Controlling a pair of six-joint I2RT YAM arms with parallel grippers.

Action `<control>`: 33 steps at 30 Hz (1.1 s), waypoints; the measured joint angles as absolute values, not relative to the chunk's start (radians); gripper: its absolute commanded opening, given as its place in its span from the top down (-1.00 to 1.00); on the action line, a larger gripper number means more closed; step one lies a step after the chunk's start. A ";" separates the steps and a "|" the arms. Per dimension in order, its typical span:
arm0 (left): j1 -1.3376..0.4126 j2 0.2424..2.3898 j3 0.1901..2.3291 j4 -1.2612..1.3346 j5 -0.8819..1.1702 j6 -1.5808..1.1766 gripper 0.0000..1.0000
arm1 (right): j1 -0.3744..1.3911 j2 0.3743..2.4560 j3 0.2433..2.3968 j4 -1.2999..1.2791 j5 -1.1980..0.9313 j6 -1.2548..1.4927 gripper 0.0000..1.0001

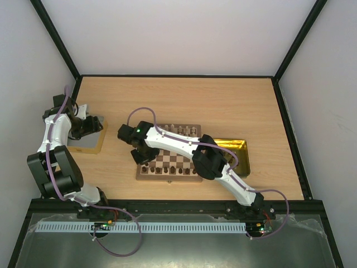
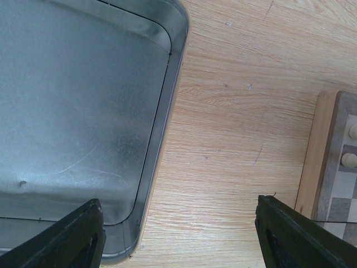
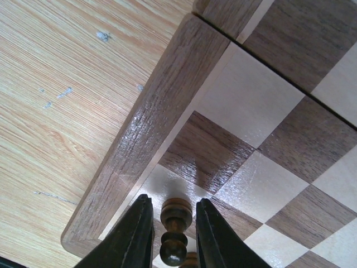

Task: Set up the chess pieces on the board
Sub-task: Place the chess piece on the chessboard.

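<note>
The board [image 1: 184, 146] lies mid-table, with dark chess pieces [image 1: 173, 170] along its near rows and pale ones [image 1: 178, 129] at the far edge. My right gripper [image 1: 139, 158] hangs over the board's near-left corner. In the right wrist view its fingers [image 3: 139, 229] flank a dark pawn [image 3: 175, 234] standing upright on a cream edge square of the board [image 3: 223, 111], with a thin gap on each side, so the right gripper [image 3: 173, 201] is open. My left gripper [image 2: 178, 223] is wide open and holds nothing, above the table beside a grey tray [image 2: 83, 111].
The grey metal tray [image 1: 83, 142] sits at the left under the left arm. A shiny gold tray [image 1: 240, 151] lies right of the board, partly under the right arm. The board's border [image 2: 315, 156] and two pale pieces [image 2: 350, 160] show at the right of the left wrist view.
</note>
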State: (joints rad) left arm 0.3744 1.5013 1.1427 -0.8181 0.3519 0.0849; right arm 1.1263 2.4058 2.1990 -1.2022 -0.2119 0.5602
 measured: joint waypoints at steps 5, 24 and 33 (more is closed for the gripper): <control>0.374 1.502 1.142 -0.816 0.352 0.085 -0.48 | 1.126 2.406 2.181 -1.203 -0.211 0.560 0.63; 0.374 1.506 1.141 -0.810 0.352 0.084 -0.48 | 1.126 2.406 2.172 -1.203 -0.215 0.560 0.69; 0.374 1.508 1.138 -0.805 0.352 0.084 -0.48 | 1.126 2.406 2.172 -1.203 -0.228 0.560 0.69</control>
